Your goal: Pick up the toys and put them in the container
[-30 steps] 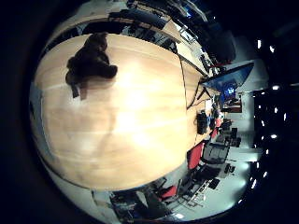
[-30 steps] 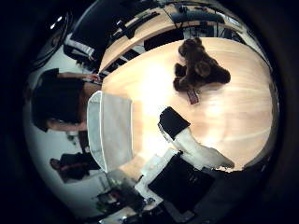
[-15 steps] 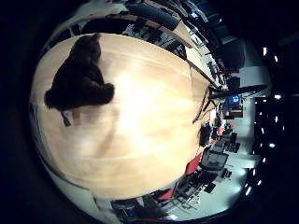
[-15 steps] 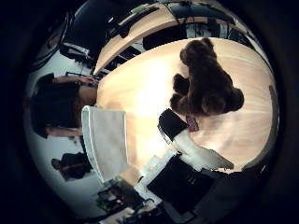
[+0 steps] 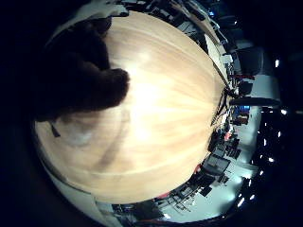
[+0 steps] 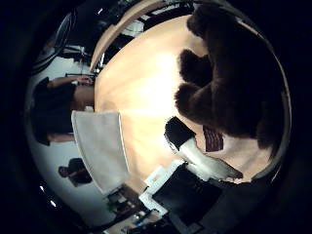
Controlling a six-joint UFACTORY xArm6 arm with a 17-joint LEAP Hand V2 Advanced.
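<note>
1. The wooden table takes up most of both palm views: light wood, round-looking, bare apart from the toy and the container.
2. The dark brown teddy bear is the next biggest thing. It lies on the table and fills a big chunk of both views, so it's close under the palm. A tag sticks out from under it onto the wood.
3. The white container sits at the table's edge, well apart from the bear, with bare wood between them.
4. The hand only shows one finger, white with a black tip, reaching out straight-ish just beside the bear's paw. It looks released, nothing held, and whether the tip touches fur is hard to say.
5. Judging the step: this is the approach for the grab, not done yet. To do it well, the palm should settle over the bear's chunky body rather than a paw, then the fingers wrap deep into the plush. Soft fur squishes, so a shallow pinch could slip during the carry to the container.
</note>
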